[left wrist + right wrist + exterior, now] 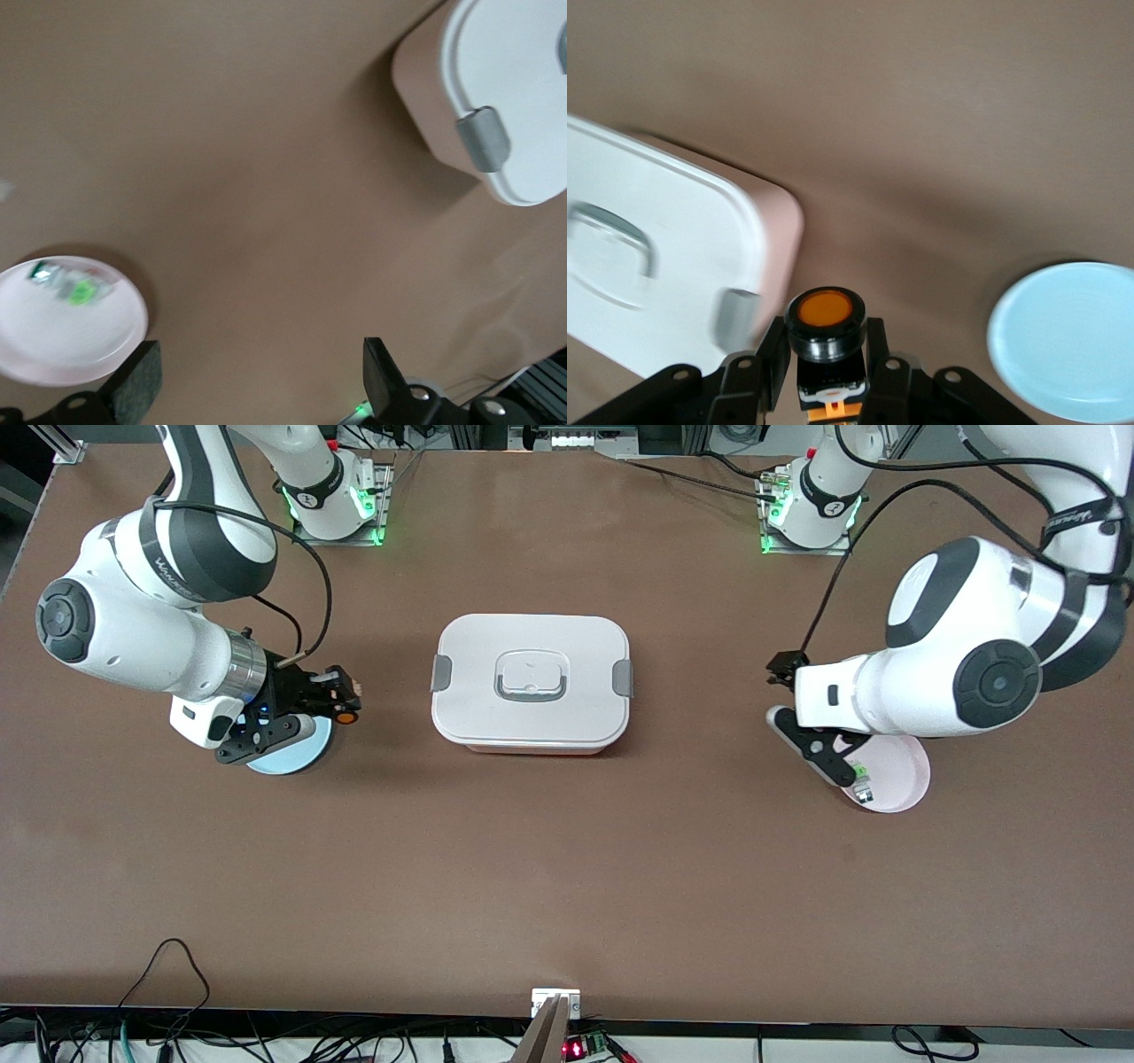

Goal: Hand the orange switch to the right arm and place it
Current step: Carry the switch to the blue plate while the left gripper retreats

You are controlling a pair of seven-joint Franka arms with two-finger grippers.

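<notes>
in the front view the right arm's narrow black claw (341,695) hangs over the rim of a round pale blue plate (288,757) toward the right arm's end of the brown worktop (567,868), closed on the small black orange switch (345,714). the switch's orange face points toward the front edge of the worktop, its long axis roughly level. the left arm's black linkage claw (828,766) hovers over a round pink plate (895,775) holding a small clear-and-green switch (861,784).

in the left wrist view the left claw (257,385) is spread wide and holds nothing; the pink plate (66,323) carries the green switch (71,283).

in the right wrist view the switch (825,341) is a black cylinder with a round orange cap, pinched between both fingers (775,359), near the box (664,266) and the blue plate (1067,341).
</notes>
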